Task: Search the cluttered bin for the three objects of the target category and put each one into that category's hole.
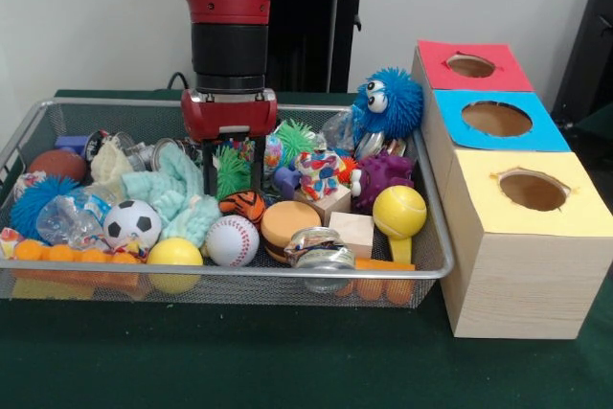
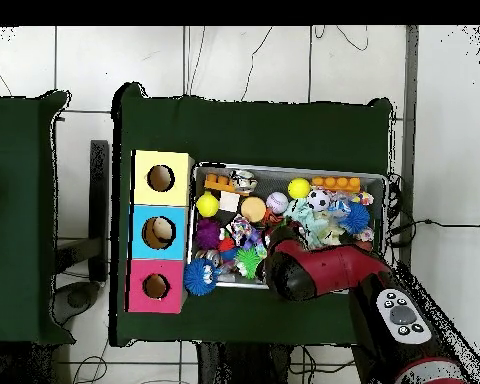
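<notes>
Lying just below the gripper (image 1: pixel 233 179): striped tiger (image 1: pixel 245 205).

The gripper (image 1: pixel 234 177) hangs open inside the bin (image 1: pixel 239 273), its two thin black fingers (image 1: pixel 208 168) straddling a green spiky toy (image 1: pixel 230 170), directly above the orange striped tiger (image 1: pixel 245 205). A baseball (image 1: pixel 233 240) lies nearer. On the right, the red-topped hole (image 1: pixel 470 66) sits farthest on the boxes.

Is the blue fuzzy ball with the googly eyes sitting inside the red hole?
No, the blue fuzzy ball sits at the bin's far corner beside the boxes, and the red-topped hole looks empty.
</notes>
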You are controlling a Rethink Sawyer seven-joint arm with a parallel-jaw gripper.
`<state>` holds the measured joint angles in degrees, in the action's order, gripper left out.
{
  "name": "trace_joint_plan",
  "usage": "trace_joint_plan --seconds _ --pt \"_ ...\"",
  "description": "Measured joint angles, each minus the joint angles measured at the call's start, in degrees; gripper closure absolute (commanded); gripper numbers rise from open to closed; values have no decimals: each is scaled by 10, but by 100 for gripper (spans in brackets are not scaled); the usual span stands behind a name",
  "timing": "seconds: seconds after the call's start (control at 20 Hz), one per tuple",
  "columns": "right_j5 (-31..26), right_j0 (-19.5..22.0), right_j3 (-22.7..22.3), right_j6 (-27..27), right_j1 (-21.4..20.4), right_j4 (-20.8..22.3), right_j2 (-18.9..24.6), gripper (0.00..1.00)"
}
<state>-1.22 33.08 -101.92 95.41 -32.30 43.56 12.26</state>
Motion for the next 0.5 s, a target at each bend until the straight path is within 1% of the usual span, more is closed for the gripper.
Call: trace_joint_plan --seconds 0.25,0.5 --pt "16 3 3 0 7 0 12 0" --pt "16 7 3 0 7 0 29 0"
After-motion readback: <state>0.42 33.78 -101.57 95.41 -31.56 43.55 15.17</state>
